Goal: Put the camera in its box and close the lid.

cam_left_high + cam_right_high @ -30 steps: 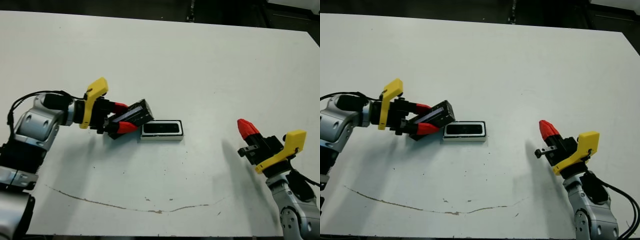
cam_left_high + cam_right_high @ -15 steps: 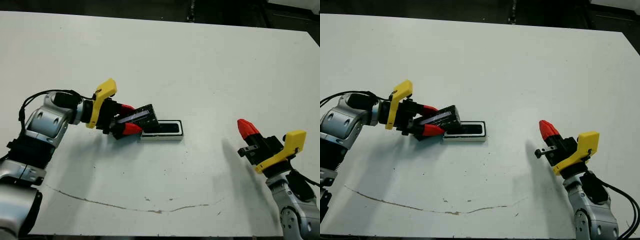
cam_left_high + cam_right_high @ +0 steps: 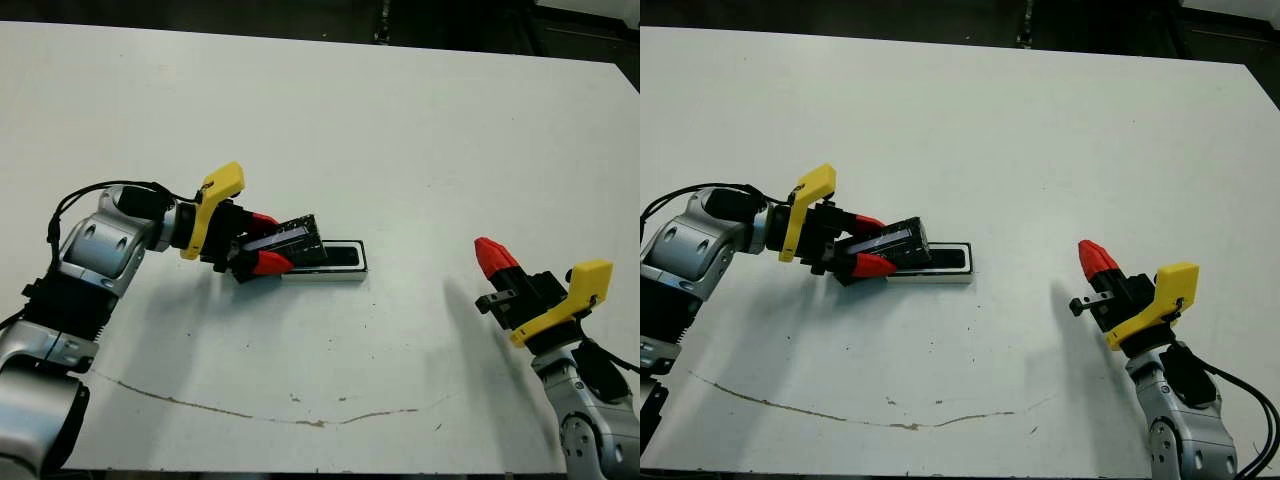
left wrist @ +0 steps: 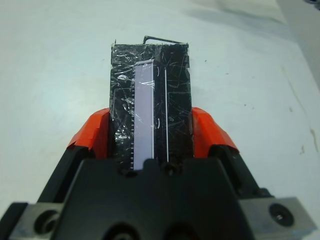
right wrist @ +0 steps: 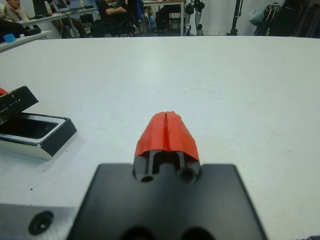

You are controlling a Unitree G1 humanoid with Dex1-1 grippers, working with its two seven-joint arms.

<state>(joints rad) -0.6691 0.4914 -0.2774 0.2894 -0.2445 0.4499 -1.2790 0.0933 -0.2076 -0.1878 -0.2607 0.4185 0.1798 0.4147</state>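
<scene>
My left gripper (image 3: 265, 242) is shut on the lid (image 3: 292, 240), a black speckled slab held by its long edges between the red fingers (image 4: 95, 134). The lid is tilted, and its far end hangs over the left end of the box (image 3: 327, 275). This shallow white-walled tray lies at mid-table. A dark bar, the camera (image 3: 342, 257), lies inside the box. In the left wrist view the lid (image 4: 150, 90) hides nearly all of the box. My right gripper (image 3: 492, 257) hovers shut and holds nothing, well to the right of the box.
A thin brown scuff line (image 3: 250, 410) runs across the white table (image 3: 400, 130) near its front edge. Beyond the table's far edge, in the right wrist view, people sit at desks (image 5: 115, 15).
My left gripper has carried the lid rightward and lowered its tilt; its far end now overlaps the box's left end. The right arm and the box have not moved.
</scene>
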